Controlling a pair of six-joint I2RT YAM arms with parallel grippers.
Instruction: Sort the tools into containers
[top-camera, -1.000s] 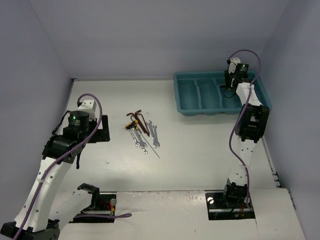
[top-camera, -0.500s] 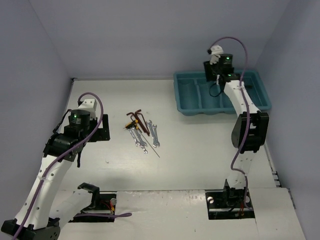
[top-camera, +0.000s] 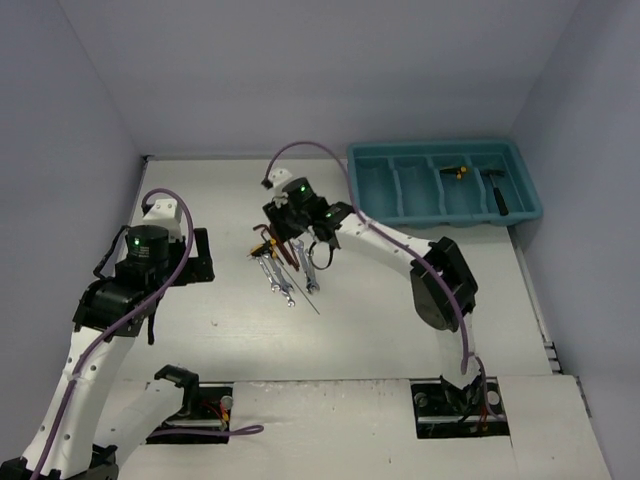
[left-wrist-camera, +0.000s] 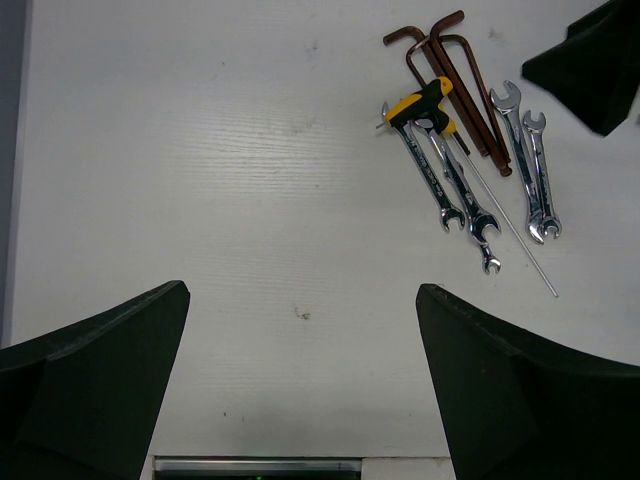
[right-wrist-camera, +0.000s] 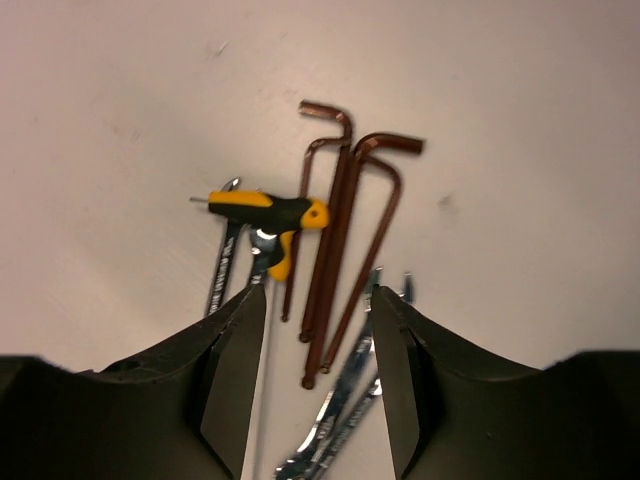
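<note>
Pale lavender walls (top-camera: 300, 70) closed in a white table (top-camera: 400, 310) on three sides. The table top showed a faint wood grain and a few small dark specks. A teal tray (top-camera: 447, 220) sat at the far right corner, split into four long compartments. A small yellow-and-black piece (top-camera: 459, 171) lay in the third compartment from the left, and a black hammer-like tool (top-camera: 497, 190) lay in the rightmost.

Near the table's middle the other tools lay in a tight cluster. There were reddish-brown hex keys (left-wrist-camera: 452, 70), a yellow-and-black handle (left-wrist-camera: 420, 103) lying over the ends of two silver wrenches (left-wrist-camera: 447, 180), two more wrenches beside them, and a thin metal rod (left-wrist-camera: 510, 235).

The right gripper (right-wrist-camera: 318, 295) hung over the hex keys with its fingers apart, holding nothing. The left gripper (left-wrist-camera: 303, 300) was well to the cluster's left, fingers spread wide and empty.
</note>
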